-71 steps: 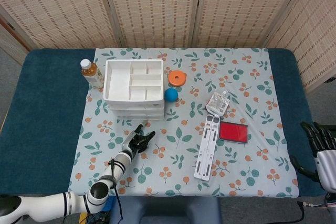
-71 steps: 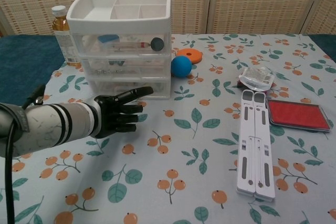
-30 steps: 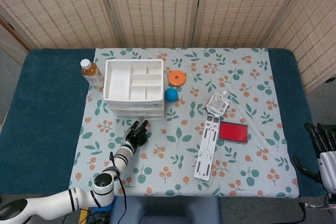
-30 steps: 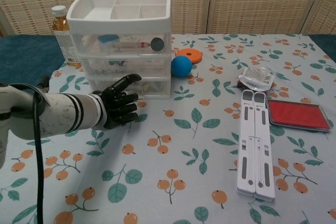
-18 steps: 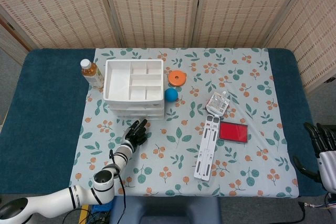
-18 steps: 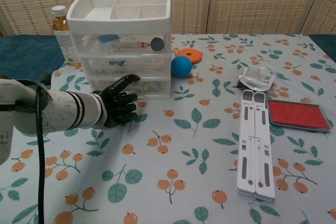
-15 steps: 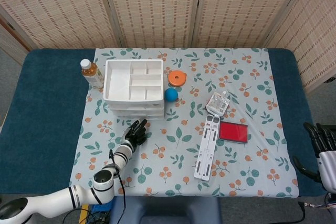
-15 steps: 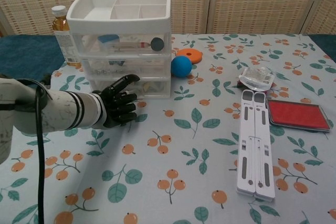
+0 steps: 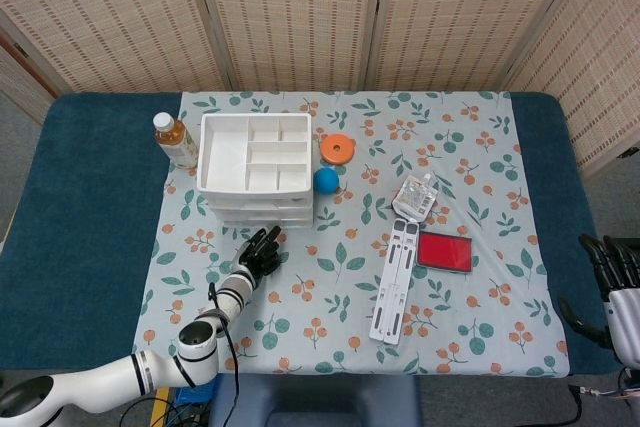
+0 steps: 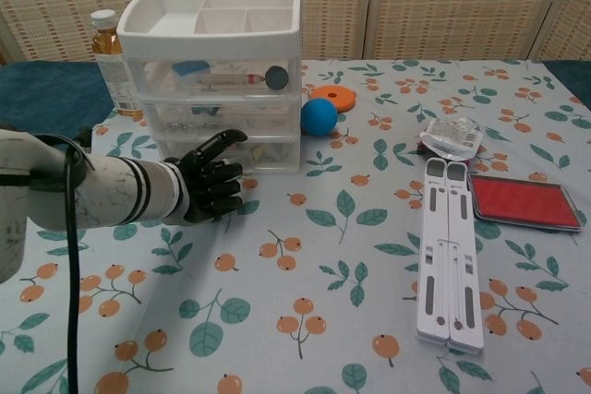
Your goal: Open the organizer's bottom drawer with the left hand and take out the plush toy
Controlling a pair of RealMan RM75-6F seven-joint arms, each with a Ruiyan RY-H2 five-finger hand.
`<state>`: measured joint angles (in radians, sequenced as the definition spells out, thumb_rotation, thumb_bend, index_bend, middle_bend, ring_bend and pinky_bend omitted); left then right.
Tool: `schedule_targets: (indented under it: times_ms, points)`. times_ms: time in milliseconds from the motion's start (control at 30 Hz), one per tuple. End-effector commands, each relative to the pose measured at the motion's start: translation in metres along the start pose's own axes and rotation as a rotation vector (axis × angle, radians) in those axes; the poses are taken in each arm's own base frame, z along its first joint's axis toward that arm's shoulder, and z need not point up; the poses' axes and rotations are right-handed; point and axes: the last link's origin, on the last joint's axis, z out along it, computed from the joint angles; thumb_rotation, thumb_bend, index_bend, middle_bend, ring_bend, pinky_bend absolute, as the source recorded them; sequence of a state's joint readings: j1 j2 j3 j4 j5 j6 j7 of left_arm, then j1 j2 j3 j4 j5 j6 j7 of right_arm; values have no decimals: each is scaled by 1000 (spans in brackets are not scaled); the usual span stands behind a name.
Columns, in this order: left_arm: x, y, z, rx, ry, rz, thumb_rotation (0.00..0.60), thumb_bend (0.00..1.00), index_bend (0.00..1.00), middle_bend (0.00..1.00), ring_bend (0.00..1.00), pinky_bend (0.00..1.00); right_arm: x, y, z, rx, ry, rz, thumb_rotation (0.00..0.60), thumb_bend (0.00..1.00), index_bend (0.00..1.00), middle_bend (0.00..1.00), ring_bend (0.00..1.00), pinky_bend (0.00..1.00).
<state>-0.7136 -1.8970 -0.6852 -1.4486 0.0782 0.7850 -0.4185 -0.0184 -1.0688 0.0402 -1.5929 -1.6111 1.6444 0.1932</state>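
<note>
Black left hand [image 10: 211, 187] partly closed, fingers bent and close together, reaching at bottom drawer [image 10: 249, 153] of white organizer [image 10: 217, 62] just ahead, lined up for pull. Drawer shut; plush toy presumably inside, unclear through clear front. Right hand [image 9: 612, 277] idle far right, fingers loosely curled, empty.

A floral tablecloth [image 9: 480, 157] printed with orange berries and green leaves covers the middle of a dark blue table [image 9: 90, 207], with woven screens [image 9: 300, 17] standing behind it. A bottle of amber liquid [image 9: 175, 139] with a white cap stands at the cloth's far left, and an orange disc [image 9: 338, 148] lies touching or just beside a blue ball [image 9: 326, 180]. Further right, a crumpled clear plastic packet [image 9: 415, 196] lies just behind a long white folding stand [image 9: 396, 281], with a red pad [image 9: 445, 251] in a dark frame just beside the stand.
</note>
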Motion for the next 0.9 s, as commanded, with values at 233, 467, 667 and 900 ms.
schedule_targets:
  times_ms: [233,467,667,900]
  points:
    - [0,3,4,6,9,-8,600,326,254,963,1000,1000,0,0,0,-3,0,-2,600,341,0,83,0,41]
    - [2,4,7,14,18,-8,600,331,292,963,1000,1000,0,0,0,-6,0,-3,600,341,0,83,0,41]
    - [2,4,7,20,15,-4,600,347,325,963,1000,1000,1,1,-1,-9,2,-3,600,341,0,83,0,41]
    - [3,0,2,33,2,6,600,347,345,963,1000,1000,0,2,-1,-8,-2,0,600,341,0,83,0,41]
